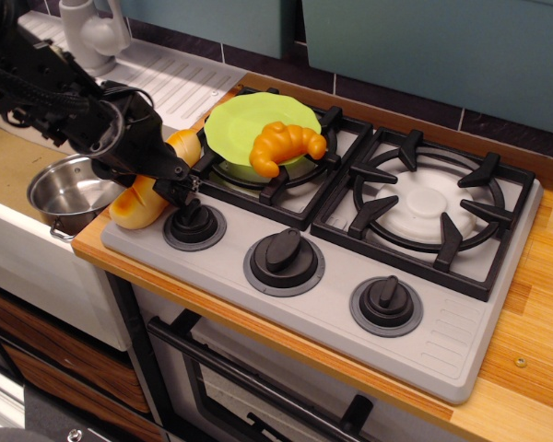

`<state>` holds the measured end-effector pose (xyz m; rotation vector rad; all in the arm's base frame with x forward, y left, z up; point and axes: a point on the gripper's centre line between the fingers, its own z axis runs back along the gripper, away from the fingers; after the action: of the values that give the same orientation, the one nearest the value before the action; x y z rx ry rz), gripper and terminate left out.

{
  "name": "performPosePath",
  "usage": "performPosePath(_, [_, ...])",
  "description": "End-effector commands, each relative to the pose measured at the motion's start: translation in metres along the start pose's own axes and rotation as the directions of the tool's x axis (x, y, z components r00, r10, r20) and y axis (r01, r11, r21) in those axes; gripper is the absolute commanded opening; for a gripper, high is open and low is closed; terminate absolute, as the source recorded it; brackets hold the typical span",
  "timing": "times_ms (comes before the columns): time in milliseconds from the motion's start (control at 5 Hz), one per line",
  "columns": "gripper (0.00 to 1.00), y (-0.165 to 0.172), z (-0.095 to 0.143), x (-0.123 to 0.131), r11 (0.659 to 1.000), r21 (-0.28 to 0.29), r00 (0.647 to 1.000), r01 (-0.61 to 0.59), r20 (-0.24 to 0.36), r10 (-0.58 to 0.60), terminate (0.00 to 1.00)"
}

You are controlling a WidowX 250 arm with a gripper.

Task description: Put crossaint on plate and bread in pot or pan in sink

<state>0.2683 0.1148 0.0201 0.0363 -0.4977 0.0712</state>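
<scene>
The bread (134, 203) lies slanted on the stove's left edge, beside the sink. My gripper (173, 182) is down over its middle. One dark finger (182, 191) shows on the loaf's right side, and the other is hidden, so I cannot tell whether the jaws are closed. The crossaint (286, 145) rests on the lime-green plate (235, 124), which sits on the back left burner. The steel pot (66, 191) stands in the sink (18, 235), just left of the bread.
Three black knobs (283, 250) line the stove front, the leftmost (193, 219) right below my gripper. A white faucet (90, 32) and a ribbed drainboard (180, 78) are at the back left. The right burner grate (429, 203) is bare.
</scene>
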Motion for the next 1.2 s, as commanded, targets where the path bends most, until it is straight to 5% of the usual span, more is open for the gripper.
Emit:
performPosePath(0, [0.00, -0.010, 0.034, 0.023, 1.000, 0.024, 0.998, 0.011, -0.062, -0.009, 0.00])
performPosePath(600, [0.00, 0.036, 0.064, 0.044, 0.998, 0.011, 0.996, 0.069, -0.051, -0.068, 0.00])
performPosePath(800, [0.00, 0.058, 0.062, 0.043, 0.997, -0.017, 0.996, 0.080, -0.033, -0.080, 0.00])
performPosePath(1000, [0.00, 0.081, 0.042, 0.031, 0.991, -0.102, 0.996, 0.087, 0.021, -0.085, 0.00])
